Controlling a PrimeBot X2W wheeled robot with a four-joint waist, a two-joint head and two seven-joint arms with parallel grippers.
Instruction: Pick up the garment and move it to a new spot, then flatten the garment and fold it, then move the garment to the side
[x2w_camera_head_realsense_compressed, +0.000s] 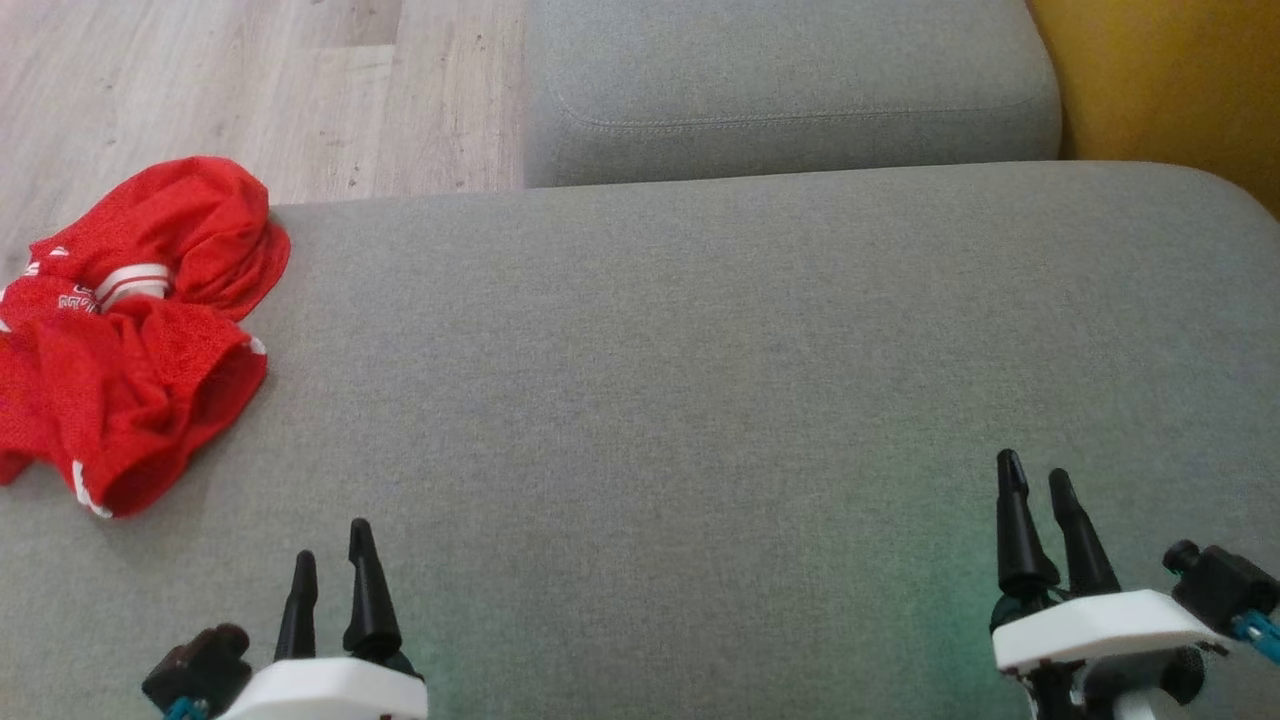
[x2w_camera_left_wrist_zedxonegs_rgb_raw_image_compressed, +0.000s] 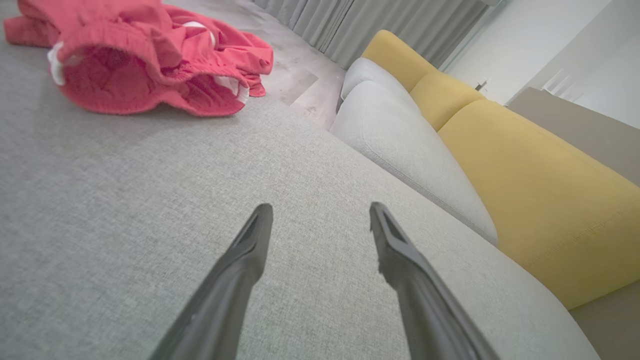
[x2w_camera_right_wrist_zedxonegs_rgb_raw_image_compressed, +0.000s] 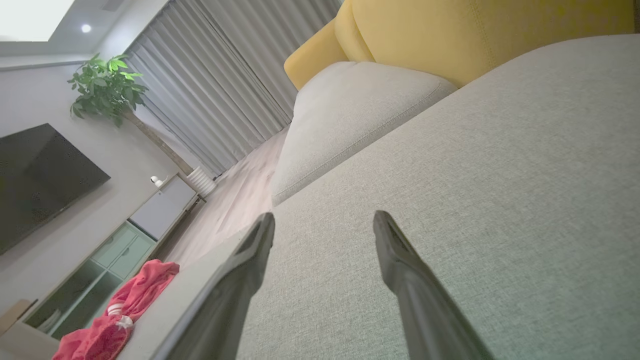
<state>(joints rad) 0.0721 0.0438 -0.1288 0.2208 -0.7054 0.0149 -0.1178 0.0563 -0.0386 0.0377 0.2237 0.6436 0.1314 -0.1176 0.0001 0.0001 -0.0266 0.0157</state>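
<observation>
head view looks down on a wide grey seat cushion (x2w_camera_head_realsense_compressed: 700, 400) of a sofa. the garment (x2w_camera_head_realsense_compressed: 130, 340), red mesh with white trim, lies crumpled in a heap at the cushion's far left corner, partly cut off by the picture's border. it is well apart from both grippers and nothing touches it. the left gripper (x2w_camera_head_realsense_compressed: 332, 540) shows at the lower left over the cushion, its two dark fingers parted with a clear gap and nothing between them. the right gripper (x2w_camera_head_realsense_compressed: 1033, 466) shows at the lower right, its fingers likewise parted and empty. beyond the seat lies a second grey cushion (x2w_camera_head_realsense_compressed: 790, 90), with pale wood floor (x2w_camera_head_realsense_compressed: 250, 80) to its left and a yellow backrest (x2w_camera_head_realsense_compressed: 1170, 80) at the upper right.

left wrist view has that gripper's fingers spread wide over bare grey fabric. the garment is at the top left, one open hem facing the camera. right wrist view has its own fingers spread wide too, over the same cushion. the garment is small at the lower left, by the cushion's edge. behind it are a low cabinet (x2w_camera_right_wrist_zedxonegs_rgb_raw_image_compressed: 100, 260), a dark television (x2w_camera_right_wrist_zedxonegs_rgb_raw_image_compressed: 40, 180) on the wall, a green plant (x2w_camera_right_wrist_zedxonegs_rgb_raw_image_compressed: 105, 90) and grey curtains (x2w_camera_right_wrist_zedxonegs_rgb_raw_image_compressed: 215, 75).
</observation>
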